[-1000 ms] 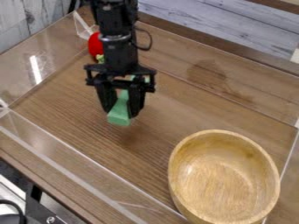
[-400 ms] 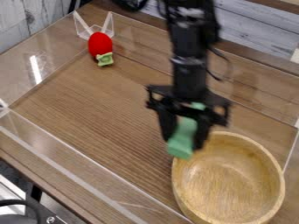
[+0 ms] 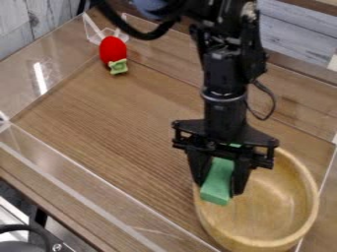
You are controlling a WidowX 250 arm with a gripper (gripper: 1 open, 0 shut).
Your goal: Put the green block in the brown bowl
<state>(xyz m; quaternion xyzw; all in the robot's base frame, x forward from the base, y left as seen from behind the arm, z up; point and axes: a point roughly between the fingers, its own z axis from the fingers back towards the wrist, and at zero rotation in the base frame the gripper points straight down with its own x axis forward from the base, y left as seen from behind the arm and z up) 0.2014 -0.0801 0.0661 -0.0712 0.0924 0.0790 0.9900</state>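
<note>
Jaws grasping green block, pointing down, over near-left rim of bowl on table.

Brown bowl cut off below.

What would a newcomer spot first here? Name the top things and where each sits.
The black arm stands out first, reaching down the middle with its gripper shut on the green block, held over the near-left part of the bowl. That big tan wooden bowl fills the lower right of the table. Far back at the upper left lies a small red object.
</note>
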